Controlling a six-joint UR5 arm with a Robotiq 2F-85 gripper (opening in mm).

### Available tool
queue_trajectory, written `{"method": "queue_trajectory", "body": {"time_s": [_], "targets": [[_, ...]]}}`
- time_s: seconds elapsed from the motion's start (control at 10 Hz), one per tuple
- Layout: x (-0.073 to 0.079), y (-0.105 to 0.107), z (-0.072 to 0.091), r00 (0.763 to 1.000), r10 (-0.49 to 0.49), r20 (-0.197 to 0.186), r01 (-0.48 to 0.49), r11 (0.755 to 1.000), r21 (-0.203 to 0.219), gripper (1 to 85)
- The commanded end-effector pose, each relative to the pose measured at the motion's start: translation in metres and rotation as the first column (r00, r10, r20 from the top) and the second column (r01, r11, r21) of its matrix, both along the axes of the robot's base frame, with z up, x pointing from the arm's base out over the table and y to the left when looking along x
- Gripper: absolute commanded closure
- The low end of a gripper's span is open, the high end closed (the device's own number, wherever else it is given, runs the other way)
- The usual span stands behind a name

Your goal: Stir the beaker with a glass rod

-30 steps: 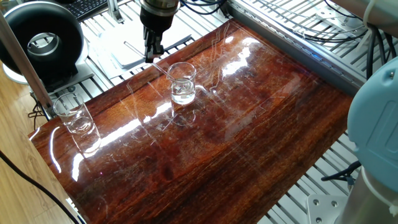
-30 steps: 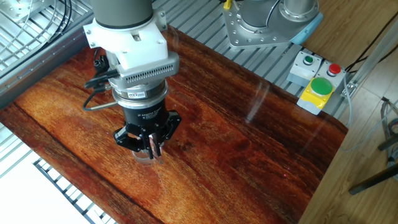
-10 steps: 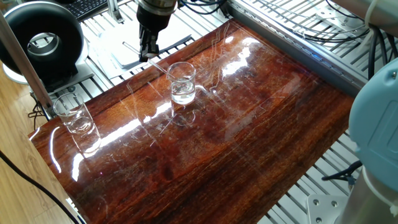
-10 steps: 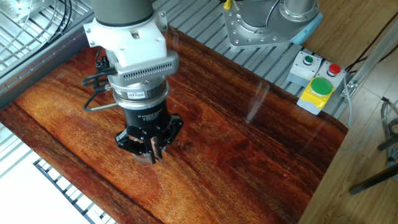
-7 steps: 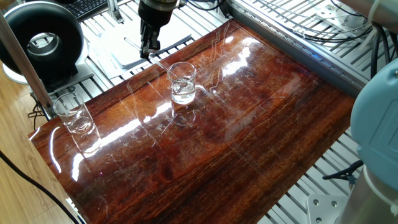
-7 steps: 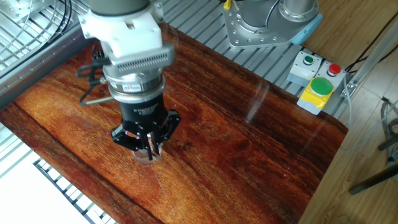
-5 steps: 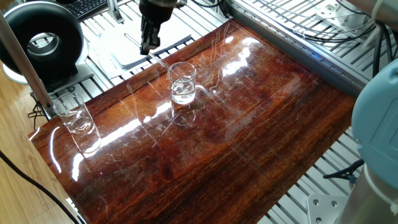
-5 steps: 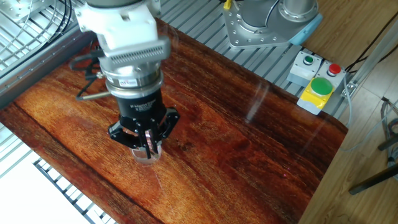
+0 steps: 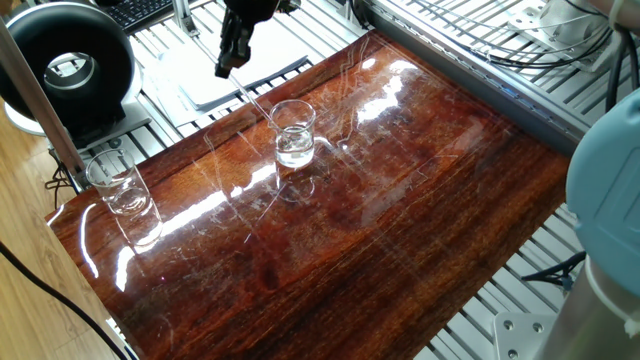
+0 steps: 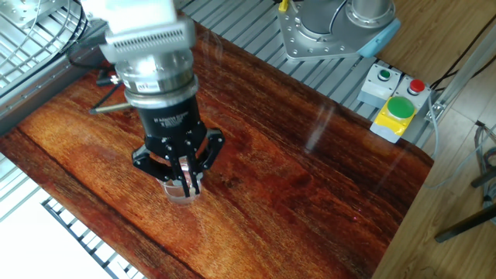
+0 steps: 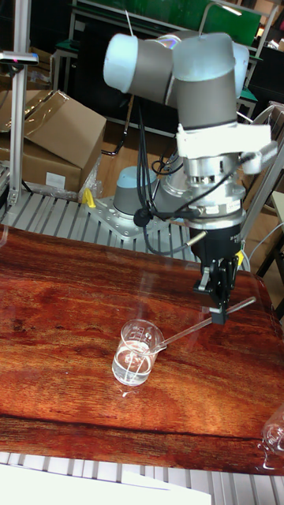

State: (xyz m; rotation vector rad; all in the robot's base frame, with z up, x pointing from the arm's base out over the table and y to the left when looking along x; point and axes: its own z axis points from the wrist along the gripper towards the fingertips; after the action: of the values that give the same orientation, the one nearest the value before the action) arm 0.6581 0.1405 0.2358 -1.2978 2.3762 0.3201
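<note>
The beaker is a small clear glass with a little liquid, standing on the wooden table. In the other fixed view it shows just under the fingers. The glass rod slants from my gripper down into the beaker, with its low end inside the glass. My gripper is shut on the rod's upper part, above and to one side of the beaker. A short stub of rod sticks out past the fingers in the tall fixed view.
A second clear beaker stands near a table corner. A black round device and a white sheet lie past the table's edge. A button box and the robot base sit beyond the far side.
My gripper has risen and shifted away from the beaker toward the table's edge, tilting as it went. The rod now slants more, with its low end still in the beaker.
</note>
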Motion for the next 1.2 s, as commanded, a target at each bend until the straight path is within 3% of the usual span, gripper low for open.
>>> {"method": "queue_trajectory", "body": {"time_s": [0.0,0.4,0.6,0.9,1.1], "targets": [[-0.001,-0.002,0.016,1.0,-0.003,0.021,0.002,0.998,0.063,84.7],[-0.02,-0.018,0.01,0.999,0.032,0.031,-0.033,0.998,0.055,84.7],[-0.027,-0.031,0.003,0.996,0.077,0.041,-0.077,0.997,0.004,84.7],[-0.021,-0.033,0.0,0.992,0.104,0.07,-0.103,0.995,-0.019,84.7],[-0.01,-0.028,-0.004,0.991,0.105,0.087,-0.105,0.994,-0.008,84.7]]}}
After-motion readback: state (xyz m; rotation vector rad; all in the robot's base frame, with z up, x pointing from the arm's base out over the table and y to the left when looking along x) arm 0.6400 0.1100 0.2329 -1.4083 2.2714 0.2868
